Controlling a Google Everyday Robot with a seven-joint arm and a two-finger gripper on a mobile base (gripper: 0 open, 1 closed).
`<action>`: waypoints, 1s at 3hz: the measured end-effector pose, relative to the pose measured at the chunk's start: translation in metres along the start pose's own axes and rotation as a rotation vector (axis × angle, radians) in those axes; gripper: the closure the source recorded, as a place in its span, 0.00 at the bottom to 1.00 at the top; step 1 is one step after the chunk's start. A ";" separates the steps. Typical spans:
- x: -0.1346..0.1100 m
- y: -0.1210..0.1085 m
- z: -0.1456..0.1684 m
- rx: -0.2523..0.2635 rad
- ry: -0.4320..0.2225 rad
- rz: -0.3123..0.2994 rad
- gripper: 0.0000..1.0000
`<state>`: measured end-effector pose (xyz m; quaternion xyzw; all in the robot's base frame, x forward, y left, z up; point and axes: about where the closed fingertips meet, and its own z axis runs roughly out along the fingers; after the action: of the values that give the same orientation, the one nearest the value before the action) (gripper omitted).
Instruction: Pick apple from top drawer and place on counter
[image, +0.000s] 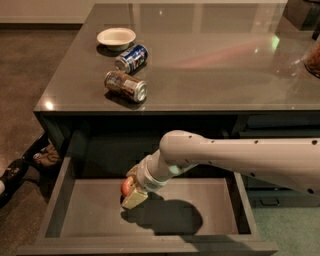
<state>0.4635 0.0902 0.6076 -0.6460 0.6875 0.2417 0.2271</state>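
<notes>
The apple (126, 186), small, red and yellowish, is in the open top drawer (95, 215), near the middle of its flat bottom. My gripper (131, 190) reaches down into the drawer from the right at the end of the pale arm. Its fingers (134, 199) are closing around the apple, one above it and one below. The glossy dark grey counter (210, 55) lies above and behind the drawer.
On the counter's left part are a white bowl (116, 37), a blue soda can (132, 57) lying on its side and a brown soda can (126, 85) lying on its side. Dark objects stand at the counter's right edge (314, 55). Narrower drawers (272, 202) are at the right. Dark and brown objects lie on the floor at the left (30, 160).
</notes>
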 end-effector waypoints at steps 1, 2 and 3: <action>0.000 0.000 0.000 0.000 0.000 0.000 0.73; 0.000 0.000 0.000 0.000 0.000 0.000 0.96; -0.010 0.001 -0.004 -0.015 -0.032 -0.006 1.00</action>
<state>0.4629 0.0956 0.6170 -0.6458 0.6802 0.2564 0.2338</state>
